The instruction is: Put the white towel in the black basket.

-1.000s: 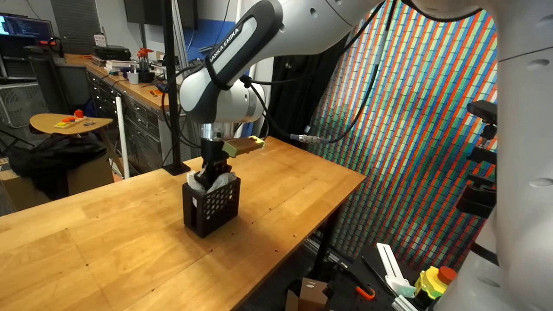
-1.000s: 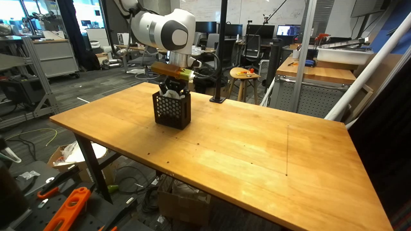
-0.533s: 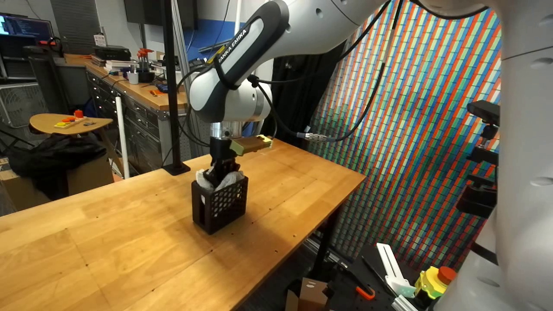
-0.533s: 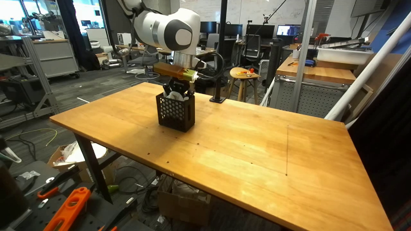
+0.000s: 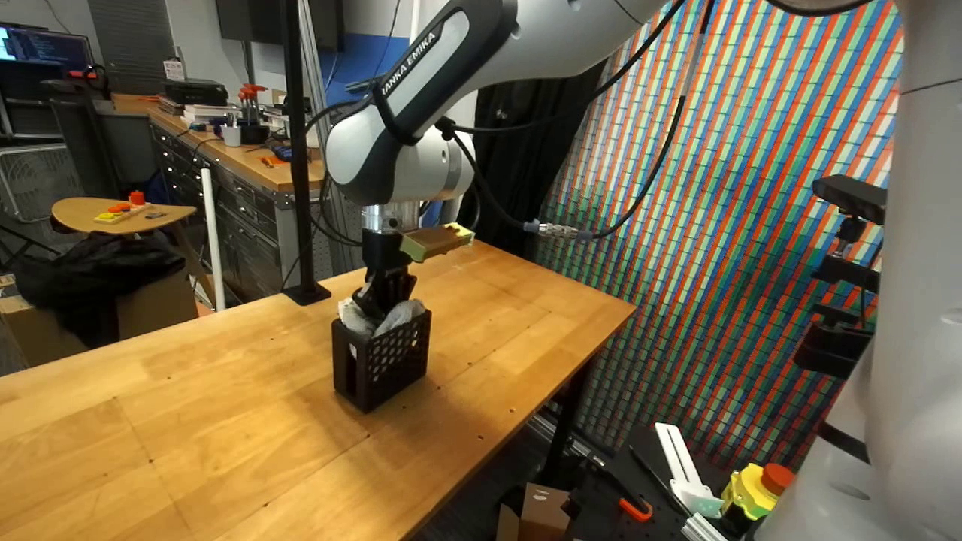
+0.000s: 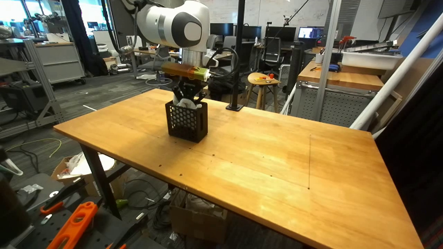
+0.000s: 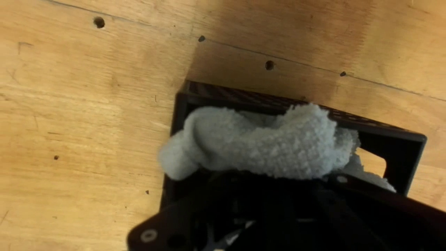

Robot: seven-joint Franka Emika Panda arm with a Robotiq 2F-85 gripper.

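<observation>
While the black basket (image 6: 187,134) stands upright on the wooden table (image 6: 263,173), I have my gripper (image 5: 382,299) pointing down over its mouth, with the fingers (image 6: 177,94) dipping into the white towel (image 7: 264,143) at the basket's rim. The fingertips are hidden by fabric and basket walls in both exterior views, and in the wrist view they are lost in black, so I can't make out whether they are spread apart or pinching the fabric.

The towel itself is in the basket, bunched rather than flat. In an exterior view I see its folds rise above the basket's rim on both sides of the fingers. From the wrist view, one rolled end reaches out over the basket's narrow side; whether it touches the rim there I cannot say. Toward the basket's opposite narrow side, a thinner flap lies beside a gap through which the tabletop shows. The basket's long side is pierced with hexagonal holes.

Above the basket, an amber and green block (image 6: 183,72) is fixed at the wrist of my arm (image 5: 541,45). A black pole (image 5: 301,188) stands on the same tabletop, near the basket but apart from it. Well apart from the basket, I see a stool (image 5: 83,216) bearing orange and yellow pieces (image 5: 109,218) and, on the basket's other side, a red button (image 5: 776,479) on a yellow housing (image 5: 751,492). Lower than the basket, under the tabletop, sits a cardboard box (image 6: 199,224).
</observation>
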